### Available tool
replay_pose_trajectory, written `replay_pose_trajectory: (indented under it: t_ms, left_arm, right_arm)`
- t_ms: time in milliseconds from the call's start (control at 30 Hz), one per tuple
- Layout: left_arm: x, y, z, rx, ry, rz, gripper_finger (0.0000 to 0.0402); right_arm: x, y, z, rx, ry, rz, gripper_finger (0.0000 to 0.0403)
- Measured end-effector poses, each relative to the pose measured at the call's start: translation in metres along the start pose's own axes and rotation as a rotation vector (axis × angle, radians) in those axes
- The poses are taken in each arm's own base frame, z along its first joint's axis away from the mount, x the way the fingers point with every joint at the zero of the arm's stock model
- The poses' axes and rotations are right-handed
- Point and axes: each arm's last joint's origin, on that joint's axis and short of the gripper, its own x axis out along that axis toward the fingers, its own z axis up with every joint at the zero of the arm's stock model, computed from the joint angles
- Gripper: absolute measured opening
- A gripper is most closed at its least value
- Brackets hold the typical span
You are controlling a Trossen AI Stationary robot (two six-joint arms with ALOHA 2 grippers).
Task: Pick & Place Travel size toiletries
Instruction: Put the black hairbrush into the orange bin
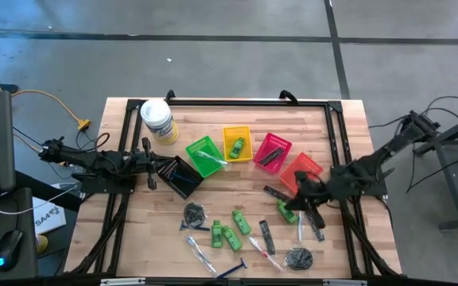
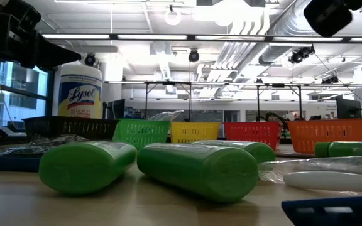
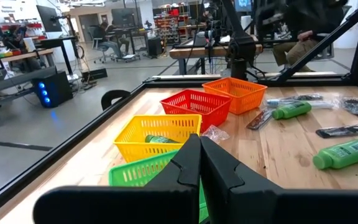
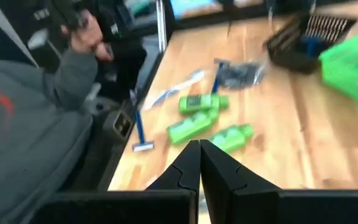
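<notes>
Above the tabletop (image 1: pixel 213 191), both the left end effector (image 1: pixel 151 164) and the right end effector (image 1: pixel 299 193) are closed and empty, so the next pick, probably a green mini bottle (image 1: pixel 285 211), calls for opening first.

Left arm: dark, jointed, entering from the left edge of the bench and stretched roughly level toward its middle. Left tool (image 1: pixel 151 165): at the left part of the bench, near its back half, fingers (image 3: pixel 188 163) pressed together tip to tip with no gap, nothing between them.

Right arm: dark, jointed, entering from the middle of the right edge and angled diagonally down toward the bench centre, elbow raised beyond the bench edge. Right tool (image 1: pixel 302 191): over the right half of the bench, fingers (image 4: pixel 190 163) closed flush against each other, nothing clamped, pointing toward the front left area of the bench.
</notes>
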Motion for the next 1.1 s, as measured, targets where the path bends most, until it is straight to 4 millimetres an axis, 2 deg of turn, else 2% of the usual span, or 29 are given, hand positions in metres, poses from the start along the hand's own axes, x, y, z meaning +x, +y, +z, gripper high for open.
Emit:
replay_pose_trajectory:
  t_ms: [300,433,800,1100]
  left_arm:
    - [0.000,0.000,0.000,-0.001,0.000,0.000,0.0000]
    - [0.000,0.000,0.000,-0.001,0.000,0.000,0.0000]
    - [0.000,0.000,0.000,-0.007,0.001,0.000,0.0000]
    - [0.000,0.000,0.000,-0.008,0.001,0.000,0.0000]
  right_arm:
    - [0.018,0.037,-0.005,-0.011,0.123,0.046,0.0003]
    - [0.021,0.047,-0.012,0.054,0.215,0.027,0.0003]
    - [0.035,0.072,-0.051,0.412,0.457,0.031,0.0003]
    - [0.049,0.085,-0.085,0.579,0.590,-0.076,0.0004]
